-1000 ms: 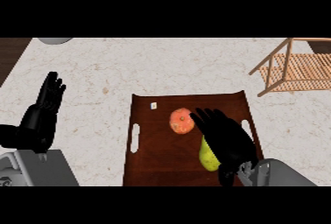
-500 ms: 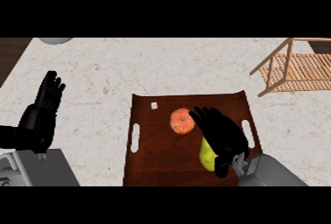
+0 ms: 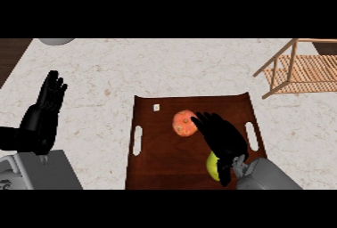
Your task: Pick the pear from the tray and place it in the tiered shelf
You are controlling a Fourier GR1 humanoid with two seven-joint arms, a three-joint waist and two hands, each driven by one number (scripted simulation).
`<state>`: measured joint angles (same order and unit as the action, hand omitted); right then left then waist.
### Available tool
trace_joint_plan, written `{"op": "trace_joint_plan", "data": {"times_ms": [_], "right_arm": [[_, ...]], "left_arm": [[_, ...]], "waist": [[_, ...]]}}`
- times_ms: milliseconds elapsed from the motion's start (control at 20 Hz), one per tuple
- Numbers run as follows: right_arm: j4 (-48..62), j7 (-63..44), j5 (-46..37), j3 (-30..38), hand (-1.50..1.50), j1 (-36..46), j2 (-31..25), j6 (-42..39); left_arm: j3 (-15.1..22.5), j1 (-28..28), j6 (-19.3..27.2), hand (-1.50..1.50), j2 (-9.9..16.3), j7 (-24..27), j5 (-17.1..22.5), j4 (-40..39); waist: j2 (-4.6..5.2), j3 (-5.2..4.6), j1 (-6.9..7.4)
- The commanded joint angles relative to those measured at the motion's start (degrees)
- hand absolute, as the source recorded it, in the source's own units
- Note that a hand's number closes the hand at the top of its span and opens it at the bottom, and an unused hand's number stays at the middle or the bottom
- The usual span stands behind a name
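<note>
A dark brown tray (image 3: 158, 156) with white handle slots lies on the counter in the head view. On it sit an orange-red round fruit (image 3: 183, 124) and a yellow-green pear (image 3: 212, 165). My right hand (image 3: 222, 139) lies over the pear with its fingers stretched toward the round fruit; the thumb hangs down beside the pear, most of which is hidden. The wooden tiered shelf (image 3: 304, 71) stands at the far right. At the left edge my left hand (image 3: 43, 116) rests open, fingers up.
A small white tag (image 3: 156, 107) lies near the tray's far edge. A grey round object (image 3: 56, 41) shows at the top left. A dark strip (image 3: 12, 55) borders the counter's left side.
My right hand has drawn back slightly toward me over the pear, and its thumb has come down beside the fruit. The left hand has barely shifted.
</note>
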<state>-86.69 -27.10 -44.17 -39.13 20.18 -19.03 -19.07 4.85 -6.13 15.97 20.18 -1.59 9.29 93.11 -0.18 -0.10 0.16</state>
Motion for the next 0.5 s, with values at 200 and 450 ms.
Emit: {"op": "trace_joint_plan", "data": {"times_ms": [200, 450], "right_arm": [[2.73, 5.16, -6.51, -2.79, 1.5, -3.44, 0.37, 2.15], [6.21, 9.15, -10.03, -0.65, 1.5, 1.39, -0.05, 4.16]], "left_arm": [[-0.07, 2.71, 0.1, 0.0, -1.5, -3.02, 0.28, 1.0], [-0.43, 2.85, 0.01, 0.0, -1.26, -4.03, 1.31, 1.76]], "waist": [[0.13, 0.11, -0.02], [0.15, 0.12, 0.31]]}}
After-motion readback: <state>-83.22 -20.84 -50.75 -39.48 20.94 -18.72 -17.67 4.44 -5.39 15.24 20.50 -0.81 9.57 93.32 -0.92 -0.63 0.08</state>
